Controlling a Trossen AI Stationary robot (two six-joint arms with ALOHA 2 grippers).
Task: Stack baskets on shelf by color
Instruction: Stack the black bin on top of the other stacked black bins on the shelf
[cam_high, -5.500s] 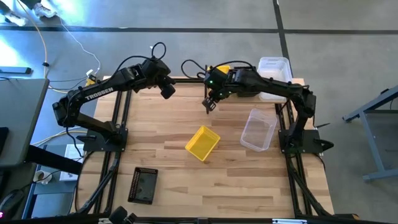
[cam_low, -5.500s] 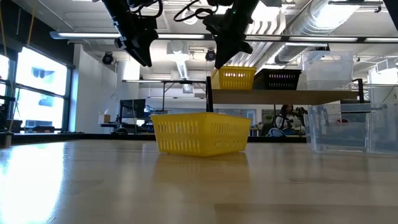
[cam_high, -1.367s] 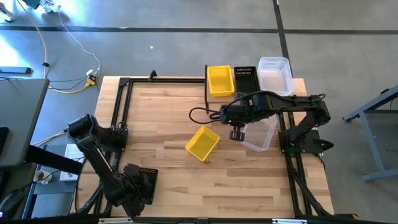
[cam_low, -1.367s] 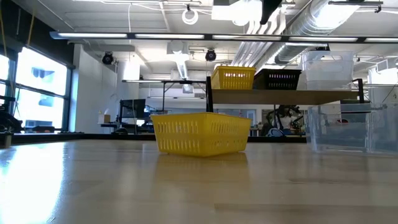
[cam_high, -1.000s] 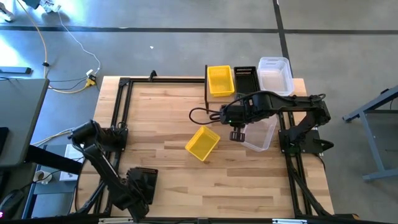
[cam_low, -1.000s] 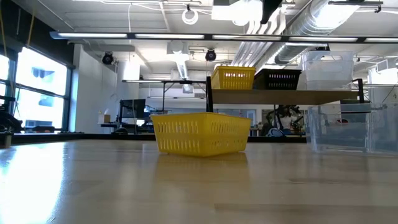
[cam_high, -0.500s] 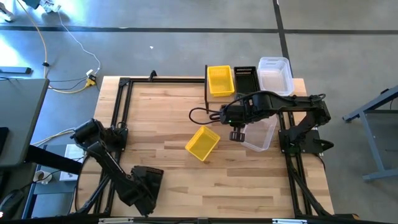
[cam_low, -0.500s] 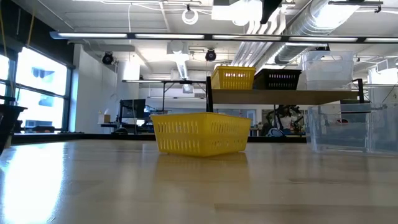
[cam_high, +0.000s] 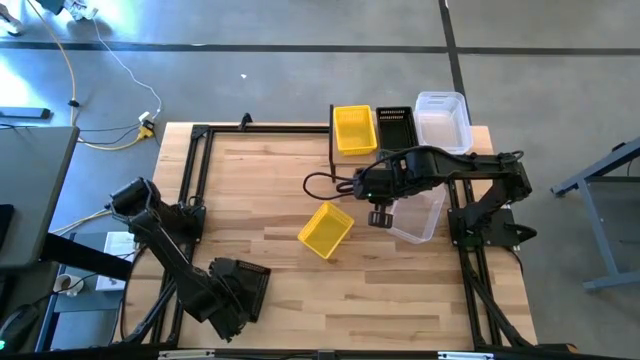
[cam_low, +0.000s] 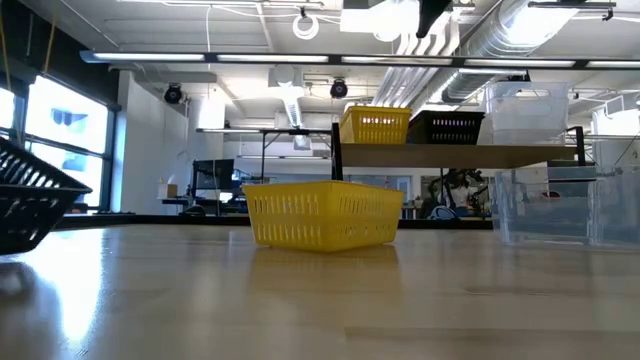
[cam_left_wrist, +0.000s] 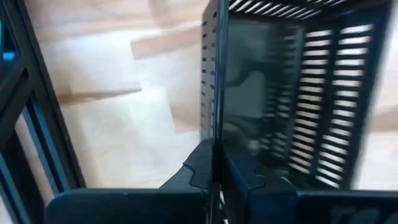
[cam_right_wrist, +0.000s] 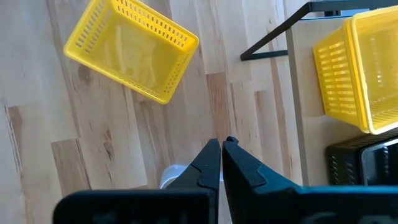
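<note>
One black basket hangs tilted from my left gripper, its wall pinched between my fingers. My right gripper, fingers pressed together and empty, hovers beside the clear basket.

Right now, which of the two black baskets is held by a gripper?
The black basket at the table's near left corner: the left gripper is shut on its wall and tilts it. The other black basket stands free on the shelf.

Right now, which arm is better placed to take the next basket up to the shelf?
The left. Its gripper is shut on the black basket at the table's near-left, lifted and tilted. The right gripper is shut and empty, hanging between the loose yellow basket and clear basket. The shelf already holds black.
</note>
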